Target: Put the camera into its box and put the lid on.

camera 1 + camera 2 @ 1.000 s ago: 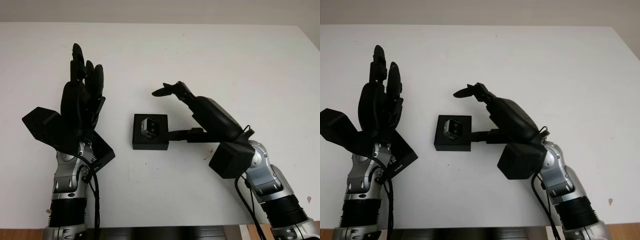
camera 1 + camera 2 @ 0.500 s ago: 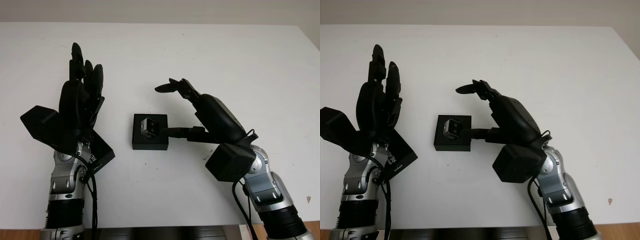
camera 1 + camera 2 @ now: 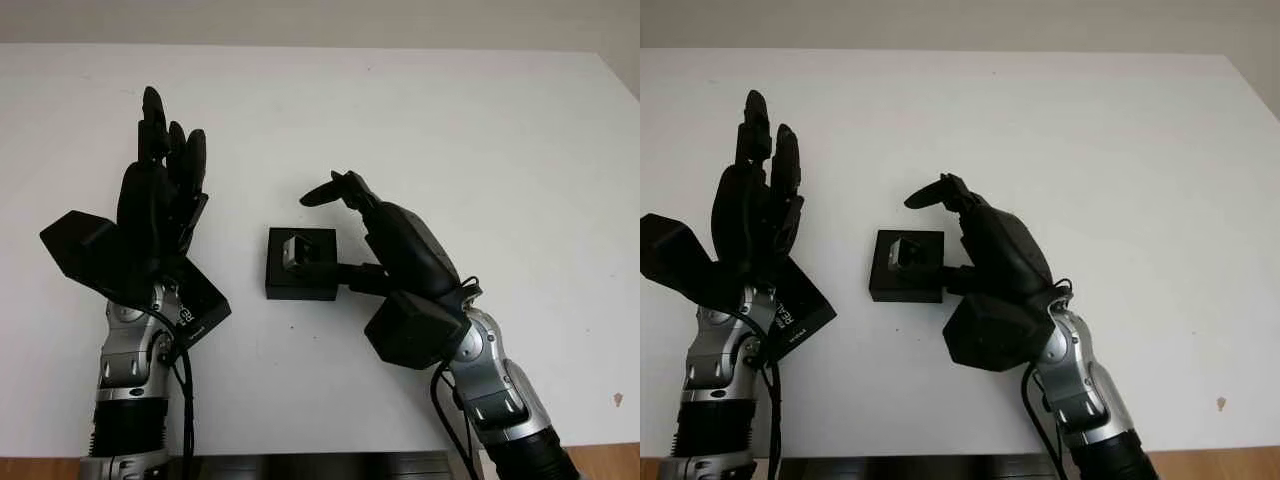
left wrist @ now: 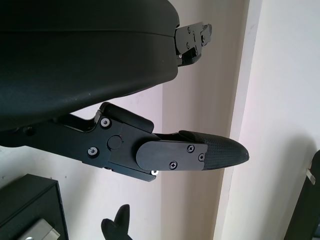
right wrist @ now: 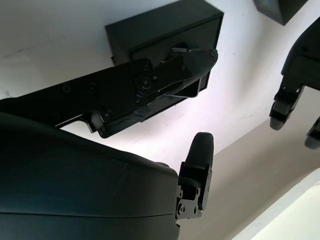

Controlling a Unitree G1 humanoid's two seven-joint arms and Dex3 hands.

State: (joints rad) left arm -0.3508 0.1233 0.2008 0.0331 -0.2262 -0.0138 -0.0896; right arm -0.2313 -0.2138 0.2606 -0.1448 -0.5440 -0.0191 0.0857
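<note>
Camera (image 3: 294, 250) sits in open black box (image 3: 300, 264), table centre. Right hand (image 3: 375, 225) at box's 3 o'clock, thumb pressing camera down, gripping nothing. Left hand (image 3: 160, 195) at 9 o'clock, open, raised. You're seating camera; next, fetch lid (image 3: 195, 300), lying under left wrist.

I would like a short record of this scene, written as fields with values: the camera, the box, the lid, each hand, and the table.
camera: small and grey, sitting inside the box
box: black, square, open, near the middle of the table
lid: black, flat, on the table under the left arm, apart from the box
right hand: at the box, one finger reaching over the camera; grasp unclear
left hand: open, raised beside the box
table: white
</note>
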